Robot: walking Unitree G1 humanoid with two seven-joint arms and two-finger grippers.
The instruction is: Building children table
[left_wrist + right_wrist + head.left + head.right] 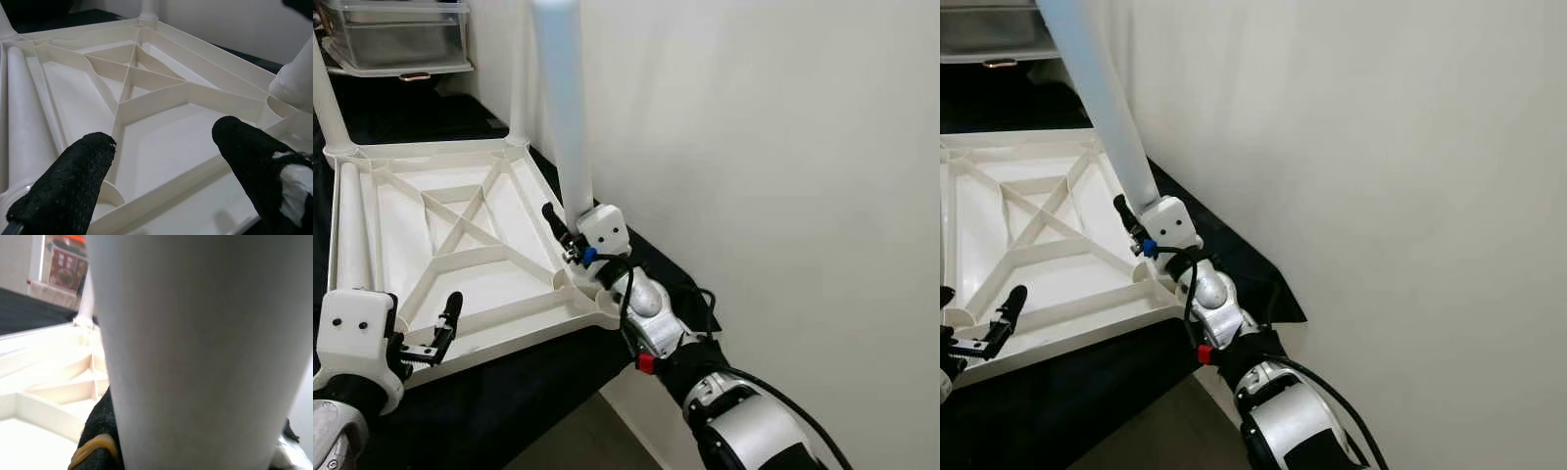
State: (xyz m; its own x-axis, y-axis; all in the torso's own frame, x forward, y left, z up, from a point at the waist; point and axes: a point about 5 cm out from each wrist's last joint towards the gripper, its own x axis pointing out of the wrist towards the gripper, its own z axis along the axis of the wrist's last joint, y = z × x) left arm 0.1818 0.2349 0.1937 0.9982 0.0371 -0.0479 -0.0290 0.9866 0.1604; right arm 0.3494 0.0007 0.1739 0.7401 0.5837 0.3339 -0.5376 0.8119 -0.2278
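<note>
The white moulded-plastic children's tabletop (pixel 460 245) lies upside down on a black cloth-covered surface (pixel 509 401), its cross-ribbed underside facing up, against a pale wall (pixel 783 147). The right gripper (pixel 570 235) has its black fingers clamped around the base of a long white tapered plastic leg (pixel 563 108), which stands nearly upright in the corner socket at about 4 o'clock on the tabletop, leaning slightly toward 11 o'clock. To seat it well, I judge the leg should be squared up over the socket before any downward push, since a tilted leg is likely to bind or pop out. The left gripper (pixel 438 333) hovers with fingers spread just above the near rim at about 7 o'clock, not touching; pressing it down on that edge would probably keep the top from sliding or tipping while the right arm drives the leg home. Two more white legs stand at the far corners, at 10 and 1 o'clock (pixel 521 69), and another white leg (pixel 352 225) lies flat along the 9 o'clock edge.
</note>
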